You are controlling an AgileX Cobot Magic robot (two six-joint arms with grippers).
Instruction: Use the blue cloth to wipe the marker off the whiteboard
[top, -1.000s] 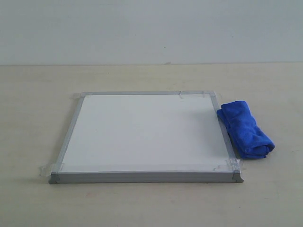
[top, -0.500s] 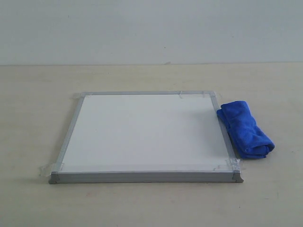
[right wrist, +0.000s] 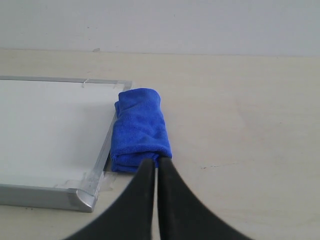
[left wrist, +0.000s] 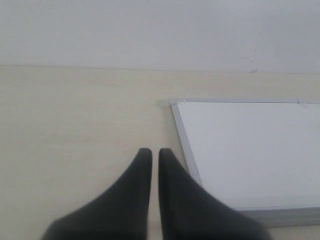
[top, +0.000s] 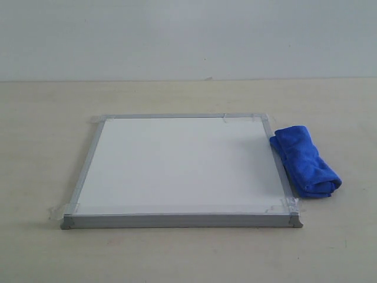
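A pale beige table (top: 188, 253), smooth and matte, carries everything here. On it lies the whiteboard (top: 182, 165), flat and roughly square, its face reading plain white in all three views, edged by a thin silver-grey metal frame (top: 177, 220). Against the frame's right side, touching its far half, sits the blue cloth (top: 306, 162): fluffy royal-blue microfibre folded into a thick roll (the layered edges show at its near end in the right wrist view), lying on the table and angling away from the board toward the front.

The right gripper (right wrist: 156, 164) is held well above the table, pointing along the cloth, with its black tapered fingers pinched to a hairline slit and nothing between them. The tips are short of the cloth's near end and do not touch it. The left gripper (left wrist: 151, 152) is likewise clenched on nothing, over bare table just beside the board's left frame edge.

Clear tape (top: 287, 204) patches the board's corners.
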